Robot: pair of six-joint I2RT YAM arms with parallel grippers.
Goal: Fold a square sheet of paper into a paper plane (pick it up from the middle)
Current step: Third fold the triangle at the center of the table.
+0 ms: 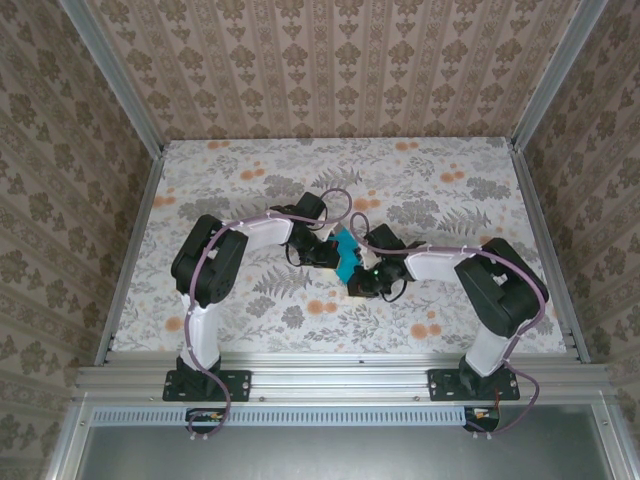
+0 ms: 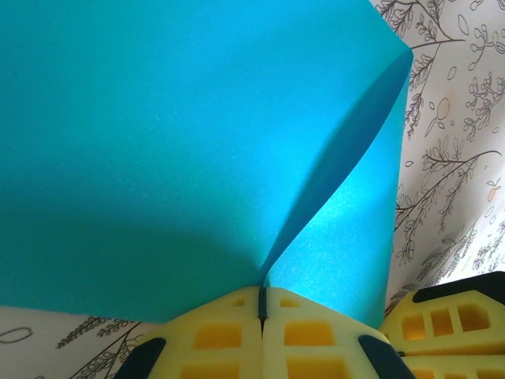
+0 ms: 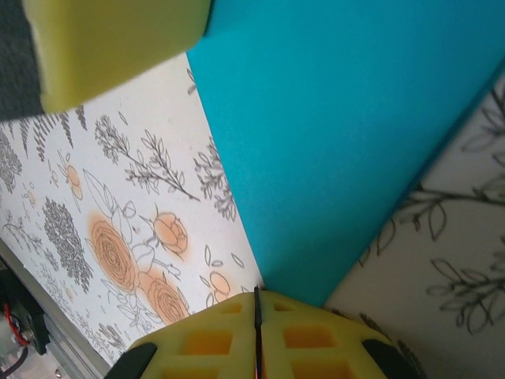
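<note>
1. Nearest the camera in the top view, the left arm (image 1: pixel 210 265) and the right arm (image 1: pixel 495 285) rise from the rail (image 1: pixel 340 380) at the near edge. Both reach inward, so their wrists meet over the middle of the table (image 1: pixel 450 185).
2. Left gripper (image 2: pixel 261 298): the jaws are fully closed, with the yellow pads (image 2: pixel 213 335) pressed flat together. The square sheet of paper (image 2: pixel 189 142) is pinched in their seam. Two plies leave the pinch and spread apart, a broad one to the left and a narrower one to the right. We judge that the grip sits on a bend in the sheet, placed there to set or hold a crease.
3. Right gripper (image 3: pixel 257 304): these jaws are also closed to a thin line, and a lower edge or corner of the same sheet enters the seam. We judge this to be a second hold that steadies the sheet while the fold is formed.
4. The two grippers stand just beside each other. The left wrist view catches a yellow finger (image 2: pixel 450 316) of the right gripper, and the right wrist view catches one (image 3: pixel 118 47) of the left gripper.
5. The sheet sits between the two grippers at mid-table, curved rather than flat and apparently lifted. We cannot tell whether any edge touches the surface. No dart shape is evident, so we judge the folding to be at an early stage.
6. Beyond the grippers, the floral table runs back to the patterned walls (image 1: pixel 330 60).
</note>
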